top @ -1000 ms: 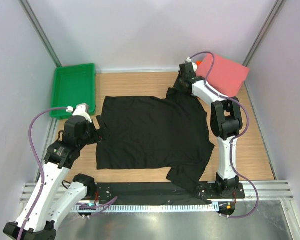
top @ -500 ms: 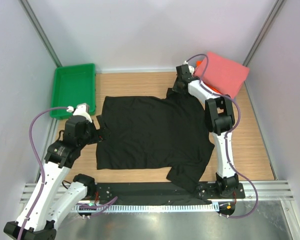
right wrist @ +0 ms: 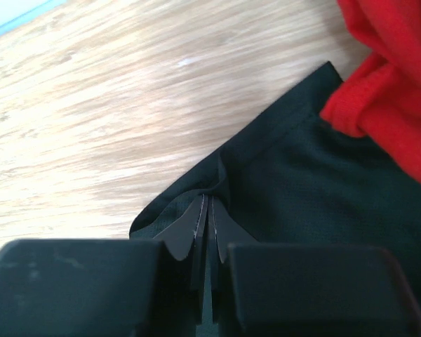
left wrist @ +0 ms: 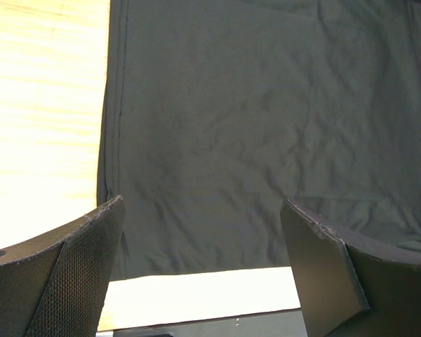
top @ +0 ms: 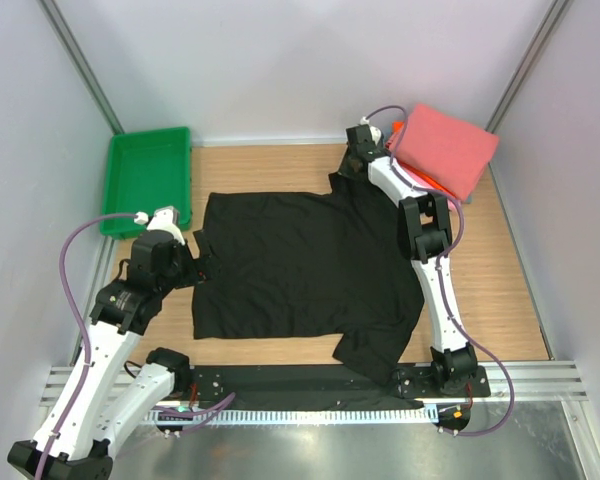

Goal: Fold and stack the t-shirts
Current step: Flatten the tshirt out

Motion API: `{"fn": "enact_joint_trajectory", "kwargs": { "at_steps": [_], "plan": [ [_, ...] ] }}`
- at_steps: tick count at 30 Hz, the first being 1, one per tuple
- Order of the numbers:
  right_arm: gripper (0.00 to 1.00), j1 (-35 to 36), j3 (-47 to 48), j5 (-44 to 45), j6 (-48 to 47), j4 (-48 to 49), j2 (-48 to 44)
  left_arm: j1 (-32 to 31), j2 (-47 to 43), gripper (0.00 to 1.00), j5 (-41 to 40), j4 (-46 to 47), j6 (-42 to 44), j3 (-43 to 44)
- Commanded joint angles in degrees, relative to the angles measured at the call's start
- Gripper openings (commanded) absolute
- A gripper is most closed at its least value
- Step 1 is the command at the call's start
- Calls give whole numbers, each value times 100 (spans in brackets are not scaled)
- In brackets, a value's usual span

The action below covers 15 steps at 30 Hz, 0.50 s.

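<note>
A black t-shirt (top: 300, 265) lies spread flat on the wooden table. My right gripper (top: 352, 172) is at its far right sleeve and is shut on the sleeve's edge (right wrist: 217, 184), pinching a fold of black cloth. A stack of folded shirts, salmon-pink (top: 445, 148) on top with red (right wrist: 389, 77) below, sits at the back right, close beside the gripper. My left gripper (top: 198, 262) is open and empty, hovering over the shirt's left hem (left wrist: 196, 140), its fingers (left wrist: 77, 267) wide apart.
A green plastic tray (top: 150, 178) stands at the back left. The shirt's near right sleeve (top: 375, 350) hangs over the black front rail (top: 280, 385). Walls enclose the table on three sides.
My right gripper has drawn the far right sleeve a little left and back, away from the folded stack. The left arm has not moved.
</note>
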Motion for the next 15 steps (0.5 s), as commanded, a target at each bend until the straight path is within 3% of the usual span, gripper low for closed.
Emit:
{"fn": "enact_joint_trajectory", "kwargs": {
  "at_steps": [1, 6, 10, 13, 14, 15],
  "plan": [
    [9, 12, 264, -167, 62, 3, 188, 44, 7, 92, -94, 170, 80, -19],
    [10, 4, 413, -395, 36, 276, 381, 71, 16, 92, -94, 161, 80, -19],
    [18, 4, 913, -579, -114, 302, 391, 71, 16, 92, -112, 161, 71, -19],
    [36, -5, 1159, -563, -272, 320, 76, 62, 7, 92, -138, 152, 71, -19],
    [48, -14, 1186, -536, -307, 320, -47, 71, 7, 92, -155, 152, 71, -19],
    [54, -14, 1178, -492, -342, 328, -205, 71, 16, 92, -173, 152, 71, -19]
  ]
}}
